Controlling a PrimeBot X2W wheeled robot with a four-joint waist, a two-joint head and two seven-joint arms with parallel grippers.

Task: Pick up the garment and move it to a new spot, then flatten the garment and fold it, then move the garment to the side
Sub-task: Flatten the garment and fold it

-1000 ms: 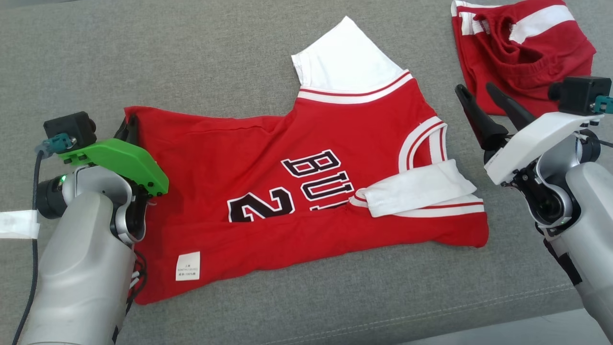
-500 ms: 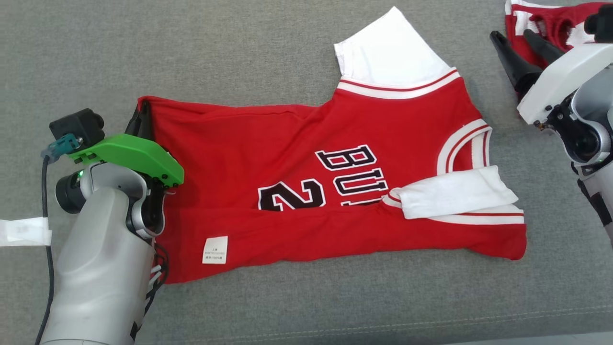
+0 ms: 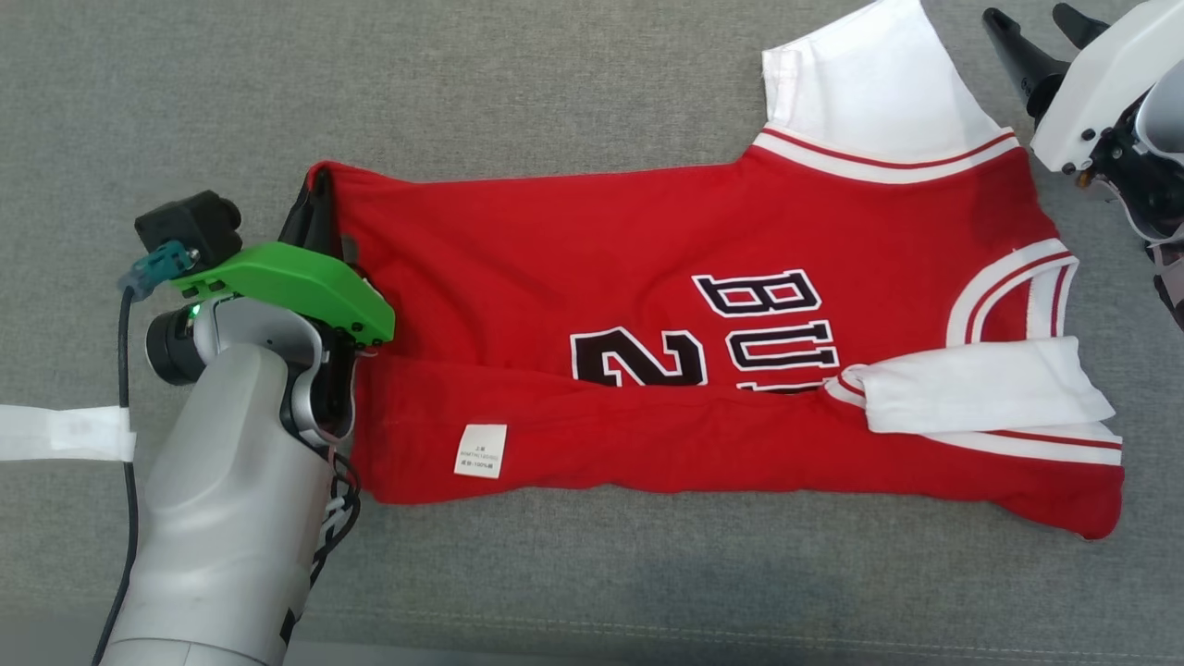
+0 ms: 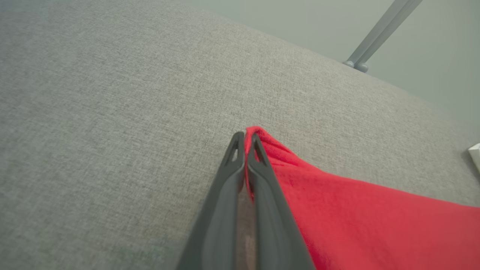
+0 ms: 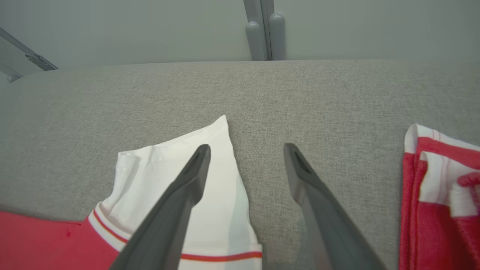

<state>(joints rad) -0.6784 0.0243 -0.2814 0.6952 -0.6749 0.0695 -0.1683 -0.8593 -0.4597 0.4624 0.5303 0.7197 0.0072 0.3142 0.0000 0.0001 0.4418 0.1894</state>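
Lying stretched across the grey cushion (image 3: 462, 92), the red jersey (image 3: 601, 268) has its hem toward the robot's left and its neck toward the right, lettering up. The left gripper (image 4: 245, 140) is pinched shut on the far hem corner, with a nub of red cloth showing at the tips. My guess is that it anchors that corner so the body can be drawn taut and flat. The right gripper (image 5: 246, 148) hangs empty with its jaws spread wide, one finger over the far white sleeve (image 5: 180, 176) and the other over bare cushion. It looks placed to take that sleeve or shoulder as the opposite anchor. The near sleeve (image 3: 980, 384) is flopped across the chest. The near side of the body appears doubled over along a long crease, with a white care label (image 3: 481, 450) showing. So I'd say folding has begun but is not yet done.

There is plenty of bare cushion beyond the jersey and past the hem on the left. The near side is tighter, with the cushion's stitched seam (image 3: 647, 632) not far from the jersey's lower edge. On the right a second red-and-white garment (image 5: 438, 195) lies near the open fingers, apart from the sleeve, and a pull that way could crowd it.
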